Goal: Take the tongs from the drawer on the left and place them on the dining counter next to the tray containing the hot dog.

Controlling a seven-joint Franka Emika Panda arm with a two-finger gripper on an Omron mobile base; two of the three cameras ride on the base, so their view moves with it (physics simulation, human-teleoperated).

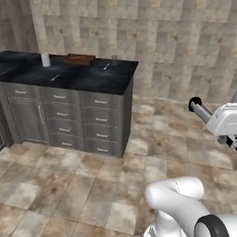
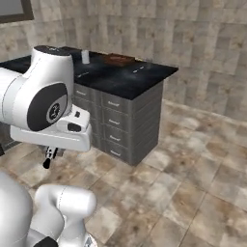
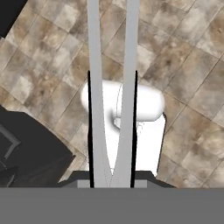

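While the claw (image 3: 112, 181) itself is mostly cut off at the bottom of the hand view, its jaws sit narrow and clamped on the tongs (image 3: 111, 87), whose two pale grey arms run up and out of the top edge of that view above the tiled floor (image 3: 192, 65). Far from the tongs, the dining counter (image 1: 92, 76) stands against the wall, its black top carrying the brown tray (image 1: 78, 59); whatever lies in the tray is too small to make out. Just left of the tray stands a small pale cup (image 1: 45, 59). No writing can be read anywhere.
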